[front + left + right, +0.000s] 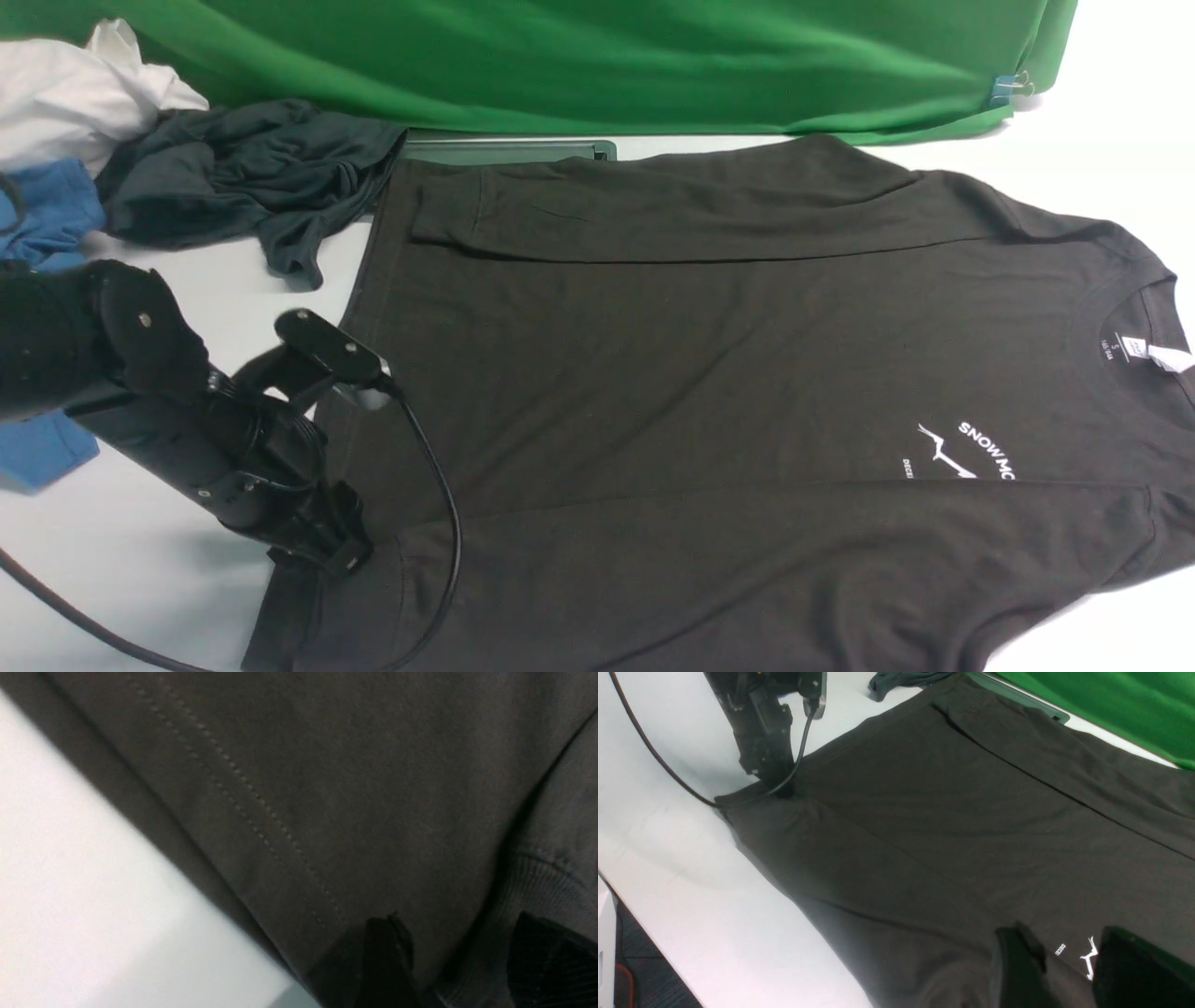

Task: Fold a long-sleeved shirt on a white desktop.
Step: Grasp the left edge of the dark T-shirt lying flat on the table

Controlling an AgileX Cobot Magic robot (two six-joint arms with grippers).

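Shows the long-sleeved shirt [700,373] lying flat on the white desktop [1120,140], filling the centre and right of the front frame. Puts neck and label at the right edge, hem at the left, both sleeves folded in over the body. Finds the left gripper [336,560] at lower left, at the hem corner beside a ribbed cuff, fingers apart and clamping nothing. Finds the right gripper [1069,961] only in its wrist view, fingers apart above the chest print, gripping nothing. Places a slate-grey garment [243,177], blue cloth [47,215] and white cloth [75,93] at upper left, a grey-green panel [509,149] just behind the shirt, and a green backdrop [607,56] across the top.
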